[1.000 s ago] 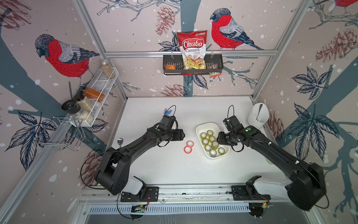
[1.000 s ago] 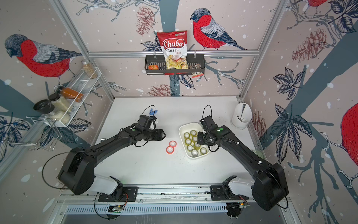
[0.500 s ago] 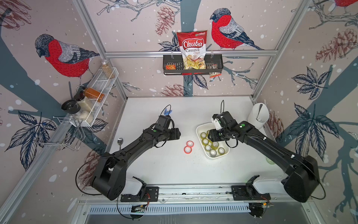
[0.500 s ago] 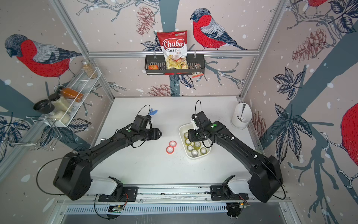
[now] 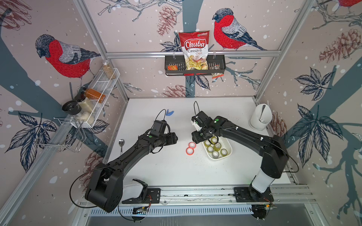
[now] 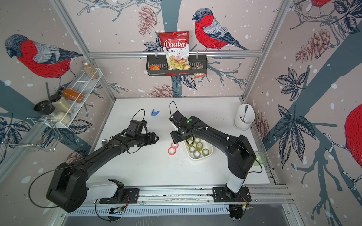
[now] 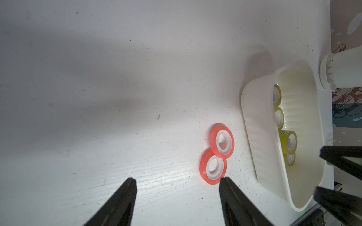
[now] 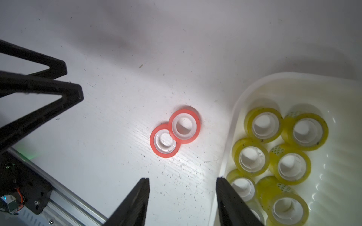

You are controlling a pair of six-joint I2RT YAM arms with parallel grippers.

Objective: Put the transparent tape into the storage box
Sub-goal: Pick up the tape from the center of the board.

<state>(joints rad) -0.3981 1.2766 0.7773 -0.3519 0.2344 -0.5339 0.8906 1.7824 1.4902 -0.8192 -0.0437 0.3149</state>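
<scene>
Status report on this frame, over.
Left gripper open, empty. Right gripper open, empty. Transparent tape rolls in storage box. Two red rolls on table beside it.

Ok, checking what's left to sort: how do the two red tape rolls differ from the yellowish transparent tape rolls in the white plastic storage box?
The red tape rolls are flatter; the yellowish transparent tape rolls are taller. The red ones lie on the white table beside the white plastic storage box, one overlapping the other; the yellowish ones sit inside it. Both kinds have white cores.

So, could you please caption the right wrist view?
Open right pincer near two red tape rolls beside white plastic tub holding yellowish rolls.
</scene>
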